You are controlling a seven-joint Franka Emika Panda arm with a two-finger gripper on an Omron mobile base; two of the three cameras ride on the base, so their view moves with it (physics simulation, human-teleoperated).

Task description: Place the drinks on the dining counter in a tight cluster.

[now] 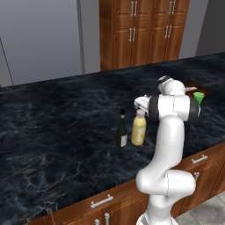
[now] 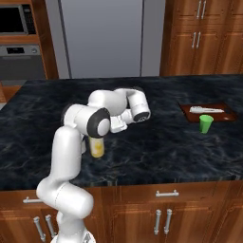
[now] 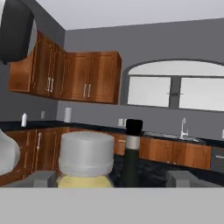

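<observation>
Juice bottle upright on dining counter, wine bottle just beside it, near front edge. I see fingers spread wide either side of juice cap, clear of it, holding nothing. Green cup well apart.

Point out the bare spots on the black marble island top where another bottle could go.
The black marble island top is bare across its whole left half, left of the dark wine bottle. It is also bare between the yellow juice bottle and the green cup. The bottles and the open gripper crowd the middle; the brown board takes the far right.
</observation>
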